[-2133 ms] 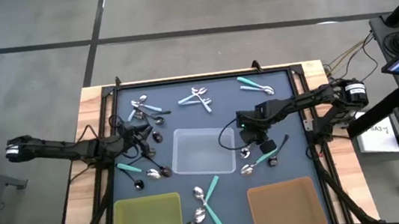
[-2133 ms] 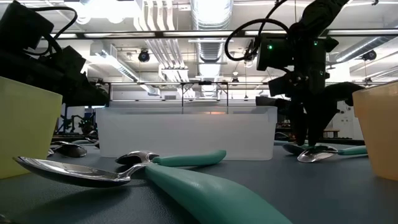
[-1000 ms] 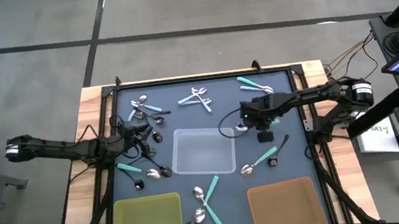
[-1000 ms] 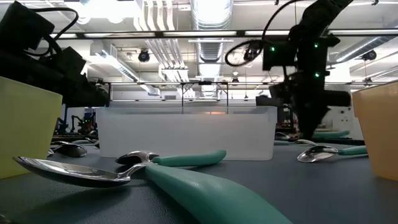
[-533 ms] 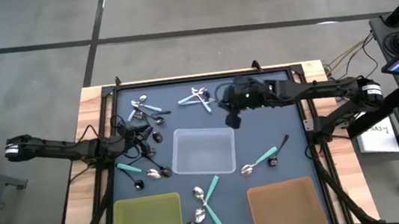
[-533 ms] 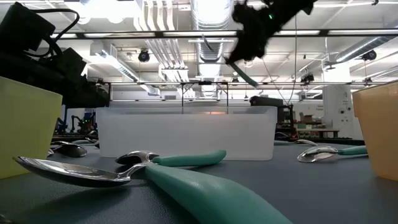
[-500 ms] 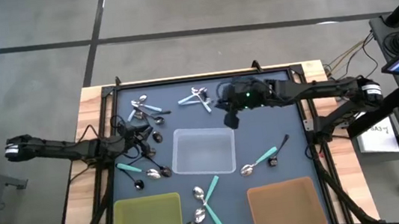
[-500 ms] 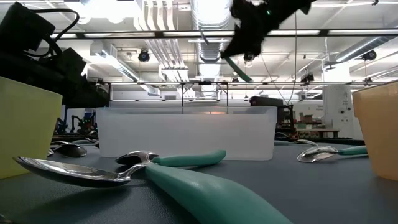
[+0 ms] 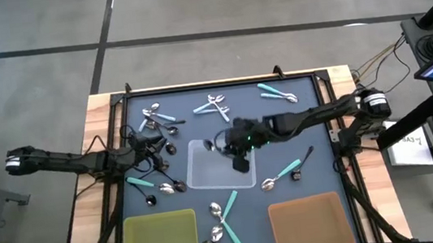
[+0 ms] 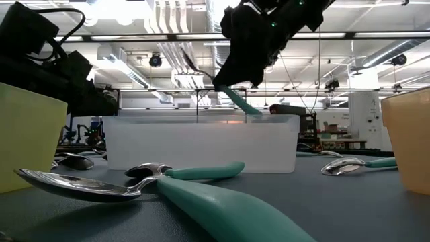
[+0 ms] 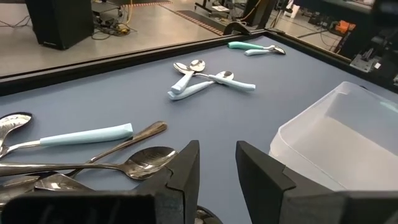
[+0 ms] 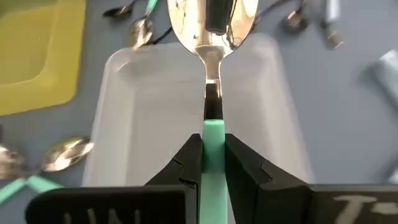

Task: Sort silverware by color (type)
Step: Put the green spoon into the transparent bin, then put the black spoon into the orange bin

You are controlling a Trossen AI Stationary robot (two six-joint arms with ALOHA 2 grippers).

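Right gripper: clamps a teal spoon above the clear bin.
Left gripper: parted, waiting beside that bin.
Progress: bins look empty; most spoons remain scattered around it.

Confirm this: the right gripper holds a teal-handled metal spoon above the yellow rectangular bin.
Not quite. The right gripper is shut on the teal-handled metal spoon, but it hangs above the clear rectangular bin, not the yellow one, as the right wrist view and high view show.
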